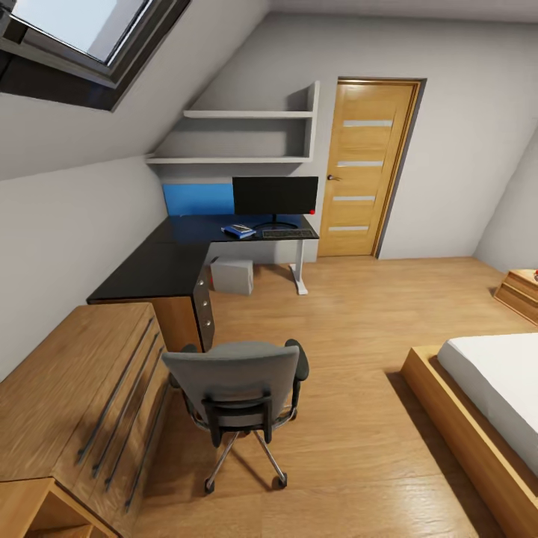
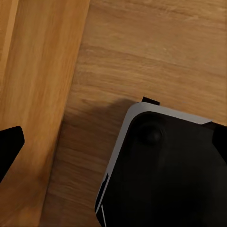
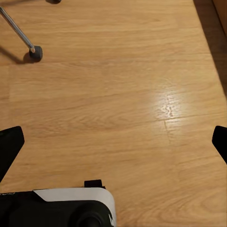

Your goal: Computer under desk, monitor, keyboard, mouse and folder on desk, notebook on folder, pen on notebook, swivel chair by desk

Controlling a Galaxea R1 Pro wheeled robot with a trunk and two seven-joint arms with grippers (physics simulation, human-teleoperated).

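Right now the swivel chair (image 1: 237, 388) stands mid-floor, back toward the robot, well apart from the counter (image 1: 179, 261) ahead-left. Folder (image 1: 239, 231) w/ notebook already up there by the monitor (image 1: 275, 196). Both hands open, empty, over floor.

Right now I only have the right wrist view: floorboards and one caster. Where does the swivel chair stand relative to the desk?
Observer: The swivel chair stands apart from the desk, on open floor beside the wooden chest, its back toward the head camera.
Operator: Is the folder on its seat?
Observer: No, the blue folder lies on the desk, just left of the keyboard in the head view.
Operator: And the computer?
Observer: The computer sits on the floor under the desk.
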